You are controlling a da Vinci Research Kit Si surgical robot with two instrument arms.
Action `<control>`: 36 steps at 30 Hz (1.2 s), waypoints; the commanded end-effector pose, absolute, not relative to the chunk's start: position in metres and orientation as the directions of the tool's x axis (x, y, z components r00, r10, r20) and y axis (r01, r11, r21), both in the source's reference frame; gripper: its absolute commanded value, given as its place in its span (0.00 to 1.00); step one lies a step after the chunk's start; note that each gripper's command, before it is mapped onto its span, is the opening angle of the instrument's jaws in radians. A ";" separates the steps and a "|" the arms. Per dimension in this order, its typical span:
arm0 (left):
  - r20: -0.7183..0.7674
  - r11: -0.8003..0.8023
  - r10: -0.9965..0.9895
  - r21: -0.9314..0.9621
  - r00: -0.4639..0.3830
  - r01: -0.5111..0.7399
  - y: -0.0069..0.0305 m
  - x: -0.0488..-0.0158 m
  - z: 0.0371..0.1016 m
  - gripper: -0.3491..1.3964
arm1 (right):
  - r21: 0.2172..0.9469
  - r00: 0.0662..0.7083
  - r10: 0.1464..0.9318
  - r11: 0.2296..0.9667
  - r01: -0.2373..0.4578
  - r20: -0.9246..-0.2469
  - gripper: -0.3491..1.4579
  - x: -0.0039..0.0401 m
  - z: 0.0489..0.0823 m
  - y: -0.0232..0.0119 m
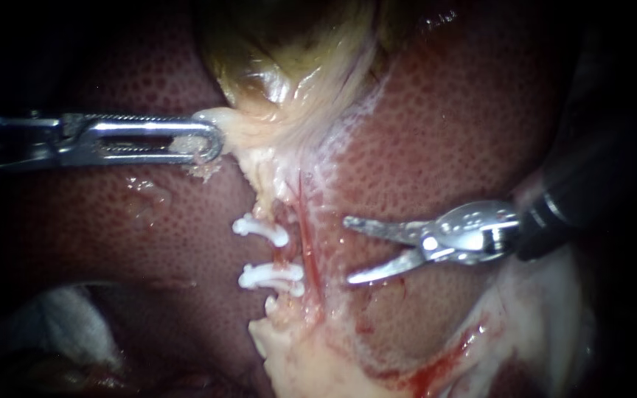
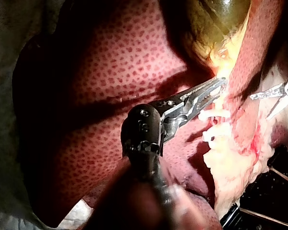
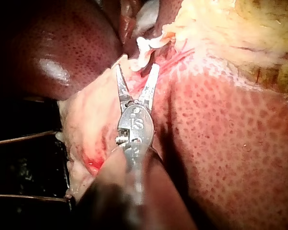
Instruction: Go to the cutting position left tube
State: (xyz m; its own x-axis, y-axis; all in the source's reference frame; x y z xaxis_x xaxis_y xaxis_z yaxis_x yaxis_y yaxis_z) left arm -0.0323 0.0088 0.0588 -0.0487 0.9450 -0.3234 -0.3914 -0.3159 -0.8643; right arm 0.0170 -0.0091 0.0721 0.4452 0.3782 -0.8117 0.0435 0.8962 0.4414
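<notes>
In the endoscope view, the left instrument (image 1: 214,140) was seen entering from the left, its claw clamped on the pale tissue (image 1: 248,144) just under the gallbladder (image 1: 274,59), so that the strands below were drawn taut over the liver (image 1: 451,118). The left tube (image 1: 283,254) was found running downward from that tissue, crossed by an upper clip (image 1: 259,228) and a lower clip (image 1: 270,276), with a short bare stretch between them. The right instrument (image 1: 346,250) was held with its claw spread wide, the two blades pointed toward that stretch but apart from it; a thin red strand (image 1: 307,243) lay between. In the left wrist view, the left instrument's (image 2: 220,86) claw was shown closed on the same pale tissue, the clips (image 2: 216,115) just beside it and the right instrument (image 2: 261,106) beyond. In the right wrist view, the right instrument's (image 3: 138,67) blades were seen parted, a white clip (image 3: 144,52) just ahead of the tips. The approach was judged under way but not finished — the blades would need to be carried past the red strand and set astride the bare stretch, between the clips.
</notes>
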 end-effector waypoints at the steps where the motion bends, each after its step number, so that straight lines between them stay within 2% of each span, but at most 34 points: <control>1: -0.324 -0.316 0.945 -0.864 -0.049 -0.392 0.0087 -0.0323 0.0589 0.00 | 0.453 0.456 0.386 0.891 0.043 -0.802 0.98 0.0176 0.0729 -0.0095; 9: -0.324 -0.316 0.945 -0.863 -0.048 -0.394 0.0086 -0.0325 0.0587 0.00 | 0.525 0.459 0.454 0.850 0.034 -0.764 0.98 0.0212 0.0772 -0.0109; 14: -0.324 -0.316 0.945 -0.863 -0.047 -0.395 0.0084 -0.0325 0.0585 0.00 | 0.559 0.465 0.480 0.829 0.039 -0.744 0.98 0.0230 0.0785 -0.0114; 23: -0.324 -0.316 0.945 -0.863 -0.047 -0.395 0.0084 -0.0325 0.0585 0.00 | 0.589 0.473 0.500 0.806 0.051 -0.726 0.98 0.0243 0.0785 -0.0117; 36: -0.324 -0.316 0.945 -0.863 -0.047 -0.394 0.0086 -0.0325 0.0589 0.00 | 0.641 0.473 0.526 0.759 0.115 -0.707 0.98 0.0263 0.0789 -0.0115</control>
